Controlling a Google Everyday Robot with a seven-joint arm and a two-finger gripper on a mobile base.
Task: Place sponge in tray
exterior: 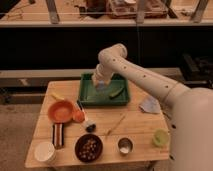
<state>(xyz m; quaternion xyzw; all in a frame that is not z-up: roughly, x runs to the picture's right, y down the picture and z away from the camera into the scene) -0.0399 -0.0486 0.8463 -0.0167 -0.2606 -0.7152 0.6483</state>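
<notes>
Currently the tool (101, 83) hangs over the left half of the dark green tray (122, 100), with a small grey-blue block, judged to be the sponge (102, 86), at its tip well above the tray floor. Whether the tool is clamped on the sponge or has let go cannot be determined. This position suits a release from above, keeping the sponge inside the raised sides. A yellow-green item (116, 93) lies in the tray's right half, so the left half offers free floor. Beyond the tray's front rim stand an orange bowl (61, 111) and a pale cloth (150, 104) on the bench (140, 132); withdrawal upward appears unobstructed.
</notes>
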